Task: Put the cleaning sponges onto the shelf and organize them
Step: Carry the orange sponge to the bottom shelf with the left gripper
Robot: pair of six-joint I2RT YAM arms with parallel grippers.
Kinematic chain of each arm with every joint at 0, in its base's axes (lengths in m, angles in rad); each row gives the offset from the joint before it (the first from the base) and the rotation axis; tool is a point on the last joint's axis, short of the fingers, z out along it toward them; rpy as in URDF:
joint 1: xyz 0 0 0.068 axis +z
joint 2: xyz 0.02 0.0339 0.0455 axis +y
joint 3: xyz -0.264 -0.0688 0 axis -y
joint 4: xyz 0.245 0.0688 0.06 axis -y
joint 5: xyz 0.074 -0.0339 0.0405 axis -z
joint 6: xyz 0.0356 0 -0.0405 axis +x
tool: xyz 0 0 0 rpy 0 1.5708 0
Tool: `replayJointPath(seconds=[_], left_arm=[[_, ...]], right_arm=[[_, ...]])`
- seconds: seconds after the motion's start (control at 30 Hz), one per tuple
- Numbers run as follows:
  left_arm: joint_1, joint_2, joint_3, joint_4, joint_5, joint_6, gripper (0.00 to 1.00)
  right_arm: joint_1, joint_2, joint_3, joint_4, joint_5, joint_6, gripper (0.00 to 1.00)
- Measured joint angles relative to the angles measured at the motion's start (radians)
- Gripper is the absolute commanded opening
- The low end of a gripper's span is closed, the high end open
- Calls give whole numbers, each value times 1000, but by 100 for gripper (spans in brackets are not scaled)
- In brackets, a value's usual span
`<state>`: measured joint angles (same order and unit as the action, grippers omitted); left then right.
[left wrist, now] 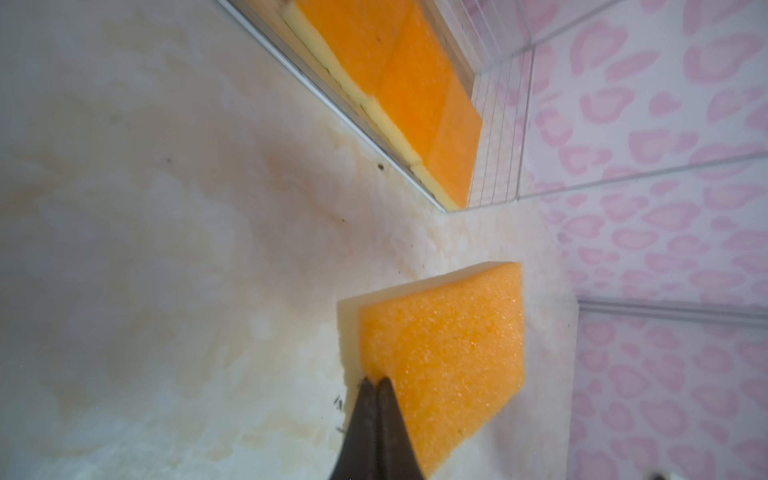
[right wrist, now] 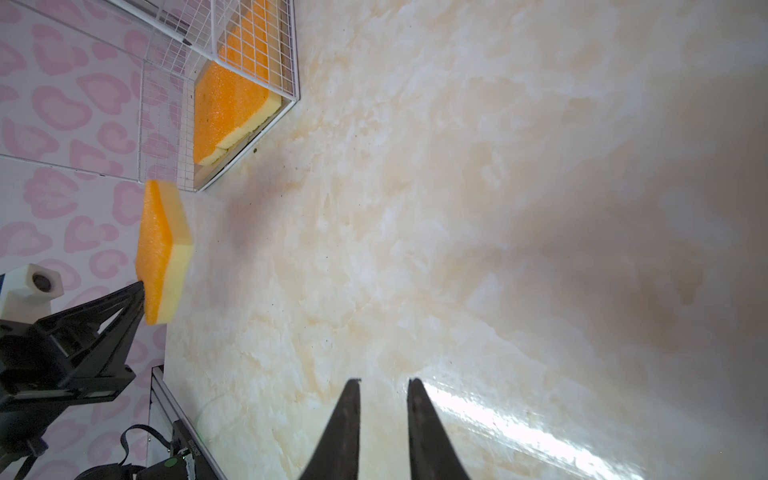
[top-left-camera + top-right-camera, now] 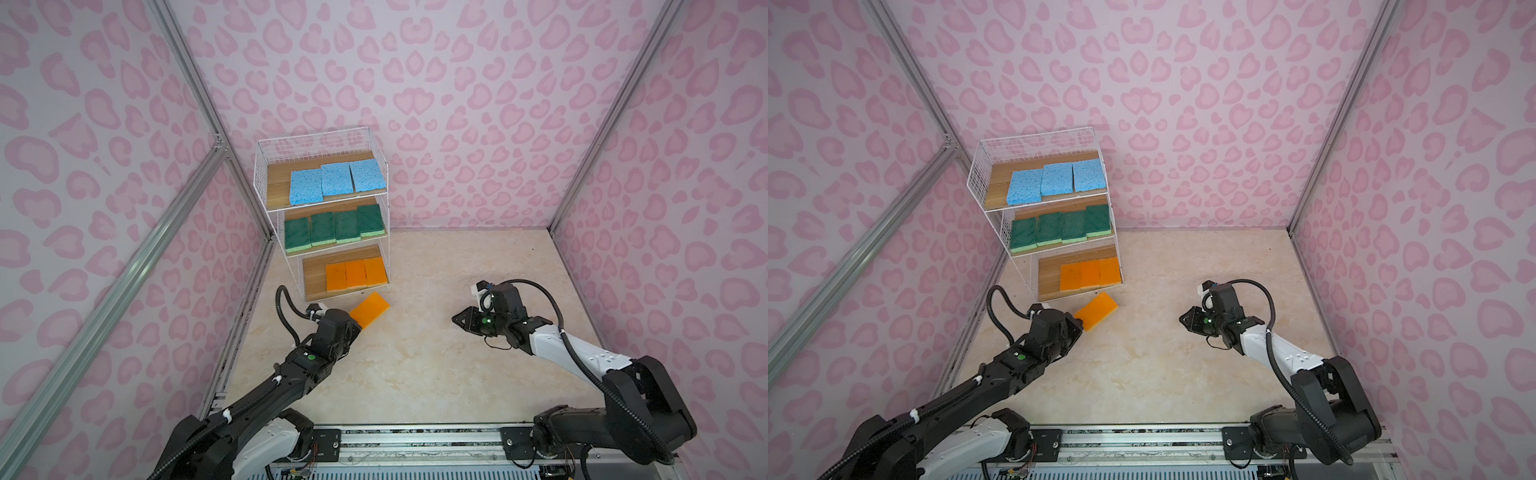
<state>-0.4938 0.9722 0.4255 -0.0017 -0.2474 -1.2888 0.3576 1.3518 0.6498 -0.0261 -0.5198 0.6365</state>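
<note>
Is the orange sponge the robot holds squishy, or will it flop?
Probably squishy: the left gripper squeezes the orange sponge nearly flat at its edge. Likely light and shape-holding: it sticks out from that pinch without drooping.

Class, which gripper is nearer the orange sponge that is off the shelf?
Left. The left gripper is shut on the orange sponge; the right gripper stands open and empty, well off to its right.
</note>
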Motion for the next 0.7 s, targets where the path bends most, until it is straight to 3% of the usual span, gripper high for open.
replayJointPath(seconds=[0.27,0.53,0.7], left_arm=[[148,-85,-18,-18,-171,-187,2],[267,39,31,-18,-201,-322,2],[285,137,97,16,-215,-364,3]], right_arm=[[0,38,5,29,-10,9,22],[0,60,5,56,-30,15,22],[0,76,5,64,-33,14,22]])
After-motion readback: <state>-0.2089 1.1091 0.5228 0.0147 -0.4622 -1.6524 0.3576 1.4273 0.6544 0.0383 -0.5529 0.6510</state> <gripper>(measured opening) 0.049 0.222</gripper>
